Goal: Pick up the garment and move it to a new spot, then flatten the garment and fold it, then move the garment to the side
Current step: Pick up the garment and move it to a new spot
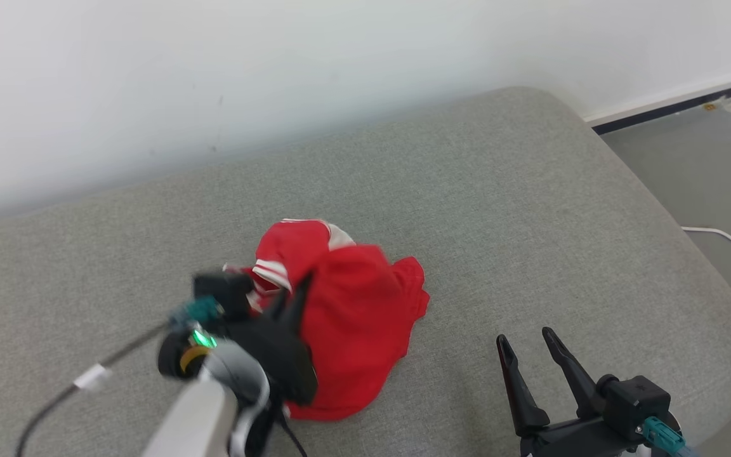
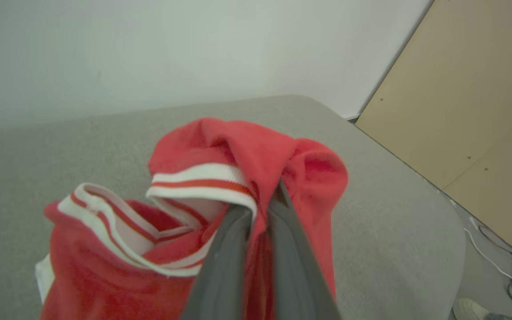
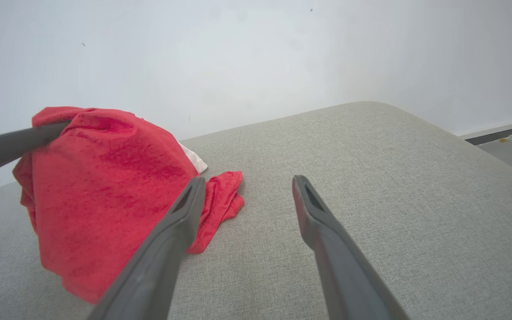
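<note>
The garment (image 1: 353,317) is red with white and red striped trim, and it hangs bunched above the grey cushion (image 1: 518,190). My left gripper (image 1: 299,285) is shut on a fold of it near the top. In the left wrist view the two dark fingers pinch the red cloth (image 2: 256,151) beside the striped cuff. The garment (image 3: 105,178) droops with its lower edge on the cushion, and the left gripper's fingers (image 3: 16,142) reach in at its top left. My right gripper (image 1: 524,339) stands open to the right of the garment, over bare cushion, its own fingertips (image 3: 245,186) holding nothing.
A white wall (image 1: 276,76) runs behind the cushion. The cushion's rounded edge drops to grey floor at the right, where a white cable (image 1: 727,238) lies. A tan panel (image 2: 469,111) and more cables (image 2: 500,262) stand past the cushion's corner.
</note>
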